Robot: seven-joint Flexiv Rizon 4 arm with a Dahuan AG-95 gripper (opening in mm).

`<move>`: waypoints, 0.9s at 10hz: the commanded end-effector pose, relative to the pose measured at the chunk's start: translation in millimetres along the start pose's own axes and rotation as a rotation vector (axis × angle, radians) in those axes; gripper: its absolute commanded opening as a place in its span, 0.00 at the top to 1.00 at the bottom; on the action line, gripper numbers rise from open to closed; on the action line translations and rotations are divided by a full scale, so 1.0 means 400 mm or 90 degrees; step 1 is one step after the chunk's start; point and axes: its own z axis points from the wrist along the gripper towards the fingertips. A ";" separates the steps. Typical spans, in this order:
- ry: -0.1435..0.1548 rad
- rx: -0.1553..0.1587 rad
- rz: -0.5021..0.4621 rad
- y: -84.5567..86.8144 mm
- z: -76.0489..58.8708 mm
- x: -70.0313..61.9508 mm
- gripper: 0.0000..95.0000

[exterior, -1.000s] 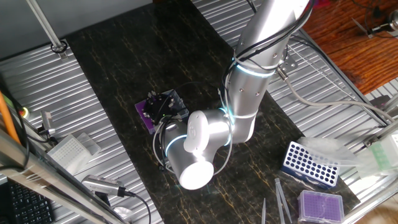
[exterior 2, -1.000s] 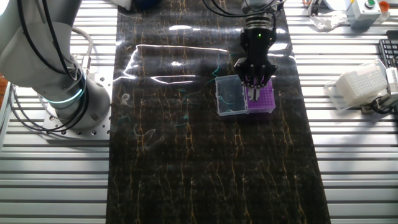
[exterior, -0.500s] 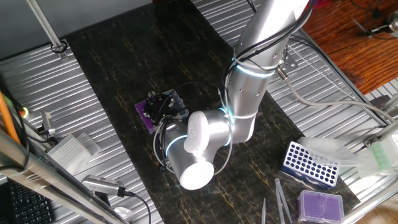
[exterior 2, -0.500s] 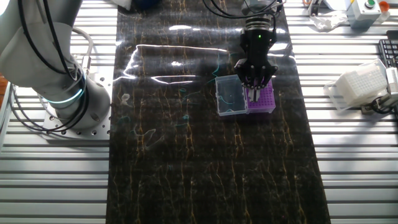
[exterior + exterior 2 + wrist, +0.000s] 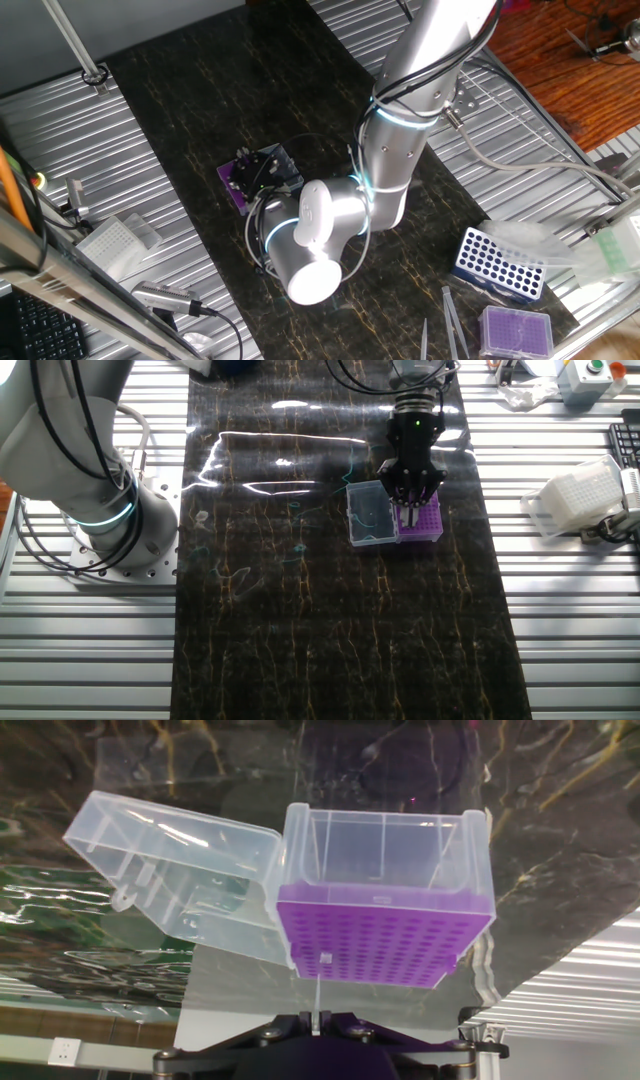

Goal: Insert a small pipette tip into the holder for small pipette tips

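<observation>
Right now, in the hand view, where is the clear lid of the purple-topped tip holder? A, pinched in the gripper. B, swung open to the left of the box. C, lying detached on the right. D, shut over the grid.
B: the clear lid hangs open left of the holder, leaving the purple grid uncovered.

No legible text, labels, brand marks, numbers or signs in any view. Nothing printed on the holder for small pipette tips, its clear lid, the blue rack or the paler purple-topped box. Any small markings too blurred or too small to read.
</observation>
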 end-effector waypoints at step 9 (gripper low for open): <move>-0.013 0.001 0.009 0.012 -0.001 0.013 1.00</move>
